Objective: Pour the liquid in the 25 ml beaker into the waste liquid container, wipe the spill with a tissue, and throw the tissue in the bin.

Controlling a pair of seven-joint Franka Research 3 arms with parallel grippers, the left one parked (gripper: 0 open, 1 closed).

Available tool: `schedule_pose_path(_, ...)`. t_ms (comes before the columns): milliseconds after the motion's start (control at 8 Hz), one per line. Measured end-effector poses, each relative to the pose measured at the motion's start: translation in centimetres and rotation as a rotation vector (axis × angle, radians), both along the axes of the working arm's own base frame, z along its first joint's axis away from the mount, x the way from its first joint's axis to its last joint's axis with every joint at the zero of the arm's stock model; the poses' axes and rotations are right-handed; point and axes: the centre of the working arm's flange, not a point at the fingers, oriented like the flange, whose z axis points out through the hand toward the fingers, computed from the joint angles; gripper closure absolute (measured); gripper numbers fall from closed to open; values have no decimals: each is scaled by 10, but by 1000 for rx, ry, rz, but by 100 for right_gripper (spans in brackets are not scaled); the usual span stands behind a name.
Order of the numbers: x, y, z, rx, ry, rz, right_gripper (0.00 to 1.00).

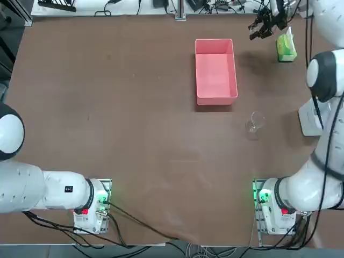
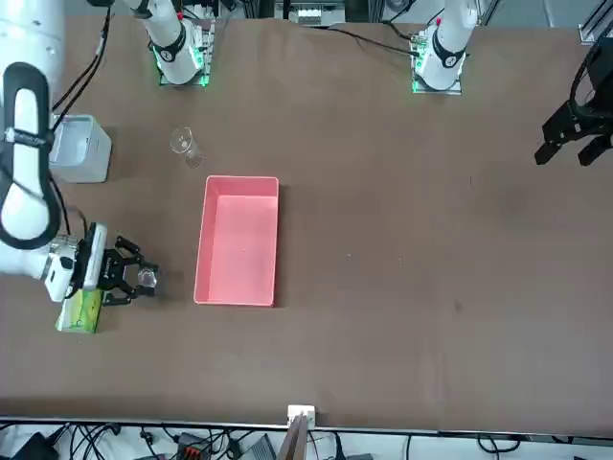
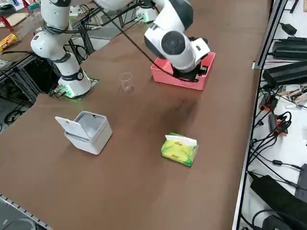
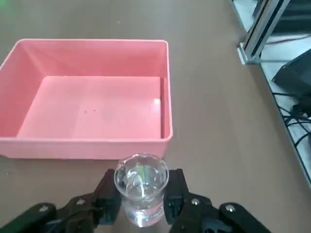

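No legible text or labels anywhere

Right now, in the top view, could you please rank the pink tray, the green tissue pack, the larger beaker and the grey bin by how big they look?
1. Pink tray, clearly largest.
2. Green tissue pack and grey bin: unsure, as the right arm hides part of the bin.
3. Larger beaker, smallest.

A brown counter (image 2: 402, 249) holds a pink tray (image 2: 238, 240), with a larger glass beaker (image 2: 184, 146) and a grey bin (image 2: 80, 148) nearer the robot. The right gripper (image 2: 144, 279) grips a tiny beaker (image 2: 147, 278) beside a green tissue pack (image 2: 80, 310)
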Motion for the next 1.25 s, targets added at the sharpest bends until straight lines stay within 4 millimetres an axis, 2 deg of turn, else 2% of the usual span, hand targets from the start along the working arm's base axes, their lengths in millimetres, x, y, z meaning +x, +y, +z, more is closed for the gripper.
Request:
schedule_pose_path(375,-5,67,30,-119,37,-25,53)
schedule_pose_path(625,-11,108,40,-160,63,-44,53)
schedule_pose_path(875,-18,135,42,-211,87,-56,53)
schedule_pose_path(1250,-26,160,40,-327,135,-71,53)
